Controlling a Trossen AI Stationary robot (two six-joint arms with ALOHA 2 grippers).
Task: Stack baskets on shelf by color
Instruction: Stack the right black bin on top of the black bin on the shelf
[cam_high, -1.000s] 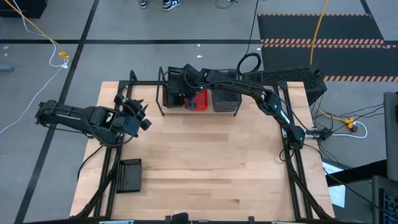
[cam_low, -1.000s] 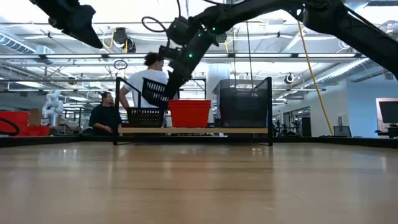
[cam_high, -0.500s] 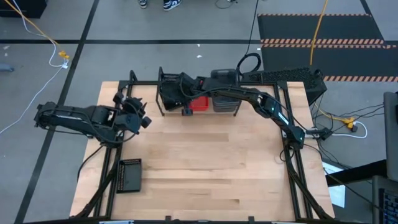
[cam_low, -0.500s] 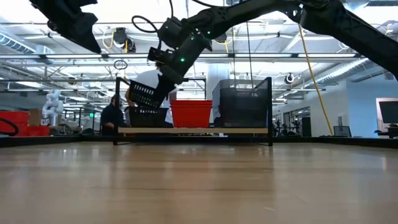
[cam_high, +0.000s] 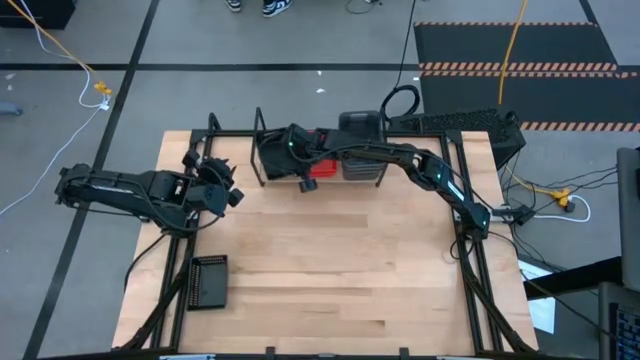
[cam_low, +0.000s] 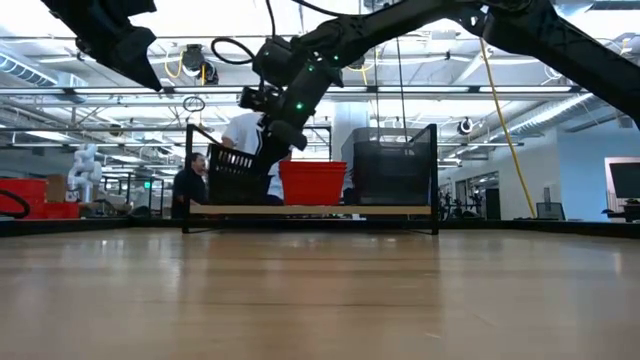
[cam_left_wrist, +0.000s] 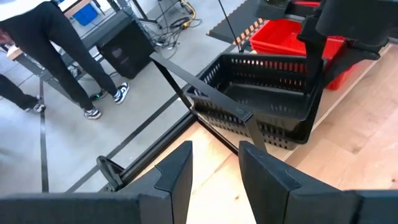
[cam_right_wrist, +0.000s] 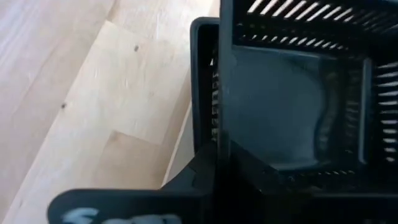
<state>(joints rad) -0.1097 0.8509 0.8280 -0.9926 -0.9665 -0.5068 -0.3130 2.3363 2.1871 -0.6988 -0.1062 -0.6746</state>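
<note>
The shelf (cam_low: 310, 210) stands at the table's far edge. On it sit a black stack (cam_low: 235, 176) at its left end, red baskets (cam_low: 312, 183) in the middle and grey baskets (cam_low: 390, 165) at its right end. My right gripper (cam_high: 300, 168) reaches over the shelf and is shut on the top black basket (cam_high: 275, 153), which also shows in the left wrist view (cam_left_wrist: 261, 93). My left gripper (cam_left_wrist: 214, 171) hovers open and empty over the table's left side (cam_high: 215, 190). Another black basket (cam_high: 208, 282) lies on the table near the front left. My right gripper holds the top black basket by its side wall next to the red baskets (cam_right_wrist: 221, 81), one finger inside and one outside. The fingers come from above, slanting down. The basket sits nearly level in the black basket beneath it (cam_left_wrist: 273, 134) at the shelf's left end.
The shelf's upright end posts (cam_low: 188, 170) stand close beside the black stack. Black frame rails (cam_high: 470, 260) run along the table's left and right sides. The wooden tabletop (cam_high: 330, 260) lies open in the middle. People (cam_low: 240, 135) stand beyond the far edge.
My right gripper has carried the black basket down. The basket, held tilted above the shelf a second ago, has levelled out and settled into the black basket at the shelf's left end.
</note>
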